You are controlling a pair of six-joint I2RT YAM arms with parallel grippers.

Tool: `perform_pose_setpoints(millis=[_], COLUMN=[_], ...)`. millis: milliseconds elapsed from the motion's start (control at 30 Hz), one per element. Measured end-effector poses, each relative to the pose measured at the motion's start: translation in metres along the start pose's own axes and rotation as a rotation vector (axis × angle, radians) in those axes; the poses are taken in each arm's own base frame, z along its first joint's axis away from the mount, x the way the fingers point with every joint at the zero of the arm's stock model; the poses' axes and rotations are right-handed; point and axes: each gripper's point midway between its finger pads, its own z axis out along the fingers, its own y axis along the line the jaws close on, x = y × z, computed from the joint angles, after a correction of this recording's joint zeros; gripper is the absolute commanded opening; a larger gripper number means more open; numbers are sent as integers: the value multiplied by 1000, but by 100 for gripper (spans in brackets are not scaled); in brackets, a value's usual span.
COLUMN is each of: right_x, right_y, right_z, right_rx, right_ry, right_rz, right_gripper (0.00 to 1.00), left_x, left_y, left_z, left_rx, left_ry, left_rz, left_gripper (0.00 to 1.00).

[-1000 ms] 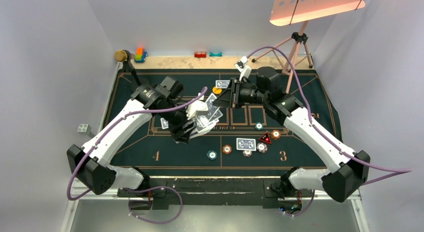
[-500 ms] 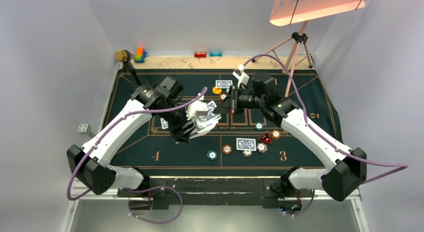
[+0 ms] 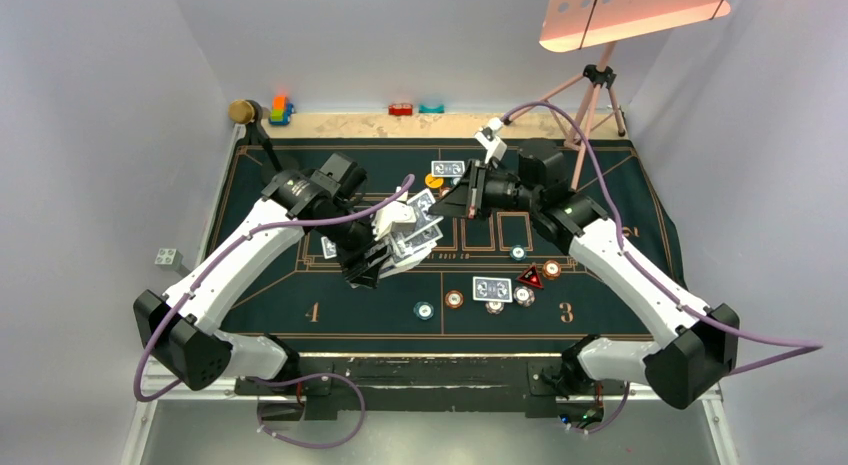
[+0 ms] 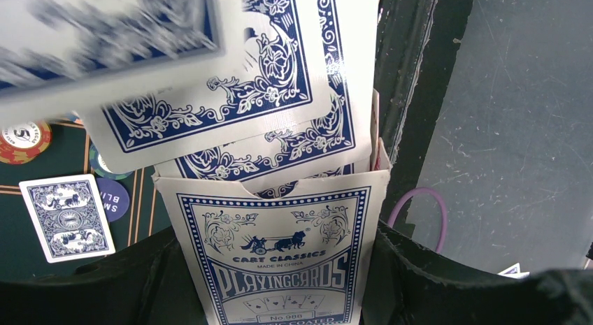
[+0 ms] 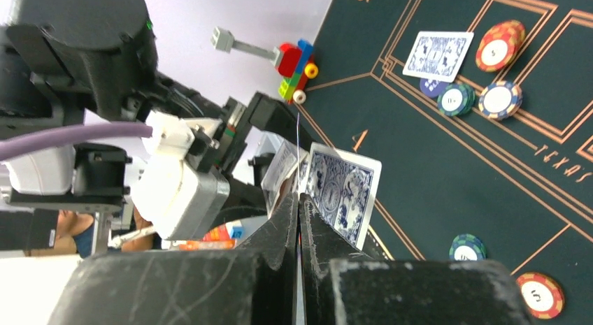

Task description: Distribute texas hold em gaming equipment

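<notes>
My left gripper (image 3: 378, 257) grips an open blue-and-white playing card box (image 3: 408, 247) and holds it above the mat. In the left wrist view the box (image 4: 280, 227) sits between the fingers (image 4: 419, 276), with blue-backed cards (image 4: 266, 94) fanning out of its top. My right gripper (image 3: 449, 199) is shut on one card (image 3: 426, 203) just past the box mouth. That card shows edge-on (image 5: 298, 154) above the right gripper (image 5: 299, 199). Single cards (image 3: 447, 169) (image 3: 329, 247) (image 3: 492, 288) lie on the mat with chips (image 3: 454, 299) (image 3: 518, 252) and the red triangular marker (image 3: 530, 277).
The dark green felt mat (image 3: 300, 315) covers the table. Toy blocks (image 3: 280, 109) (image 3: 402, 109) sit along the far edge, beside a microphone stand (image 3: 242, 112). A tripod (image 3: 598, 90) stands at the back right. More chips (image 3: 424, 310) (image 3: 551, 269) lie at the near middle.
My right gripper reached in to the box mouth, then drew back toward the far right with one card pinched. My left arm and the box stayed still.
</notes>
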Motion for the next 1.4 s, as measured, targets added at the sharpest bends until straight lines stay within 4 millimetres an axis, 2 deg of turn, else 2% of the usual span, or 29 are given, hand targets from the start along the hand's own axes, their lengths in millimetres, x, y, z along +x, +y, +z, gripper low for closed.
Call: perform_pose_setpoints(millis=[167, 367, 500, 567, 633, 700, 767, 833, 900, 967, 1067, 1133, 1233, 1300, 1367, 1400], right_x=[-23, -55, -81, -90, -93, -85, -69, -42, -11, 14, 37, 44, 38, 30, 21, 19], right_y=[3, -4, -27, -47, -76, -112, -145, -174, -189, -193, -187, -179, -171, -167, -165, -164], right_z=[-3, 10, 39, 60, 87, 118, 145, 174, 201, 222, 246, 258, 265, 266, 266, 267], right_rx=[-7, -9, 11, 25, 40, 67, 99, 132, 149, 150, 130, 108, 87, 75, 69, 69], right_ry=[-38, -67, -68, -57, -24, 21, 73, 142, 214, 271, 320, 336, 327, 311, 294, 289], right_rz=[6, 10, 17, 30, 59, 101, 143, 182, 204, 210, 202, 189, 175, 164, 153, 155], right_gripper=[0, 0, 0, 0, 0, 0, 0, 0, 0, 0, 0, 0, 0, 15, 37, 45], left_x=[0, 0, -1, -1, -1, 0, 0, 1, 2, 3, 3, 3, 4, 4, 4, 4], left_y=[0, -1, -2, -2, -3, -4, -5, -6, -7, -8, -9, -9, -9, -9, -9, -9], left_z=[0, -1, -3, -3, -3, -4, -5, -6, -7, -7, -7, -7, -7, -7, -7, -7], left_rx=[0, -3, -6, -5, -5, -4, -3, -2, 0, 2, 4, 4, 4, 4, 5, 5], left_ry=[0, -5, -9, -10, -11, -12, -13, -12, -9, -6, -3, -3, -3, -3, -2, -2], left_rz=[0, 4, 7, 7, 7, 7, 7, 6, 4, 1, 0, 0, -1, -1, -2, -2], left_gripper=[0, 0, 0, 0, 0, 0, 0, 0, 0, 0, 0, 0, 0, 0, 0, 0])
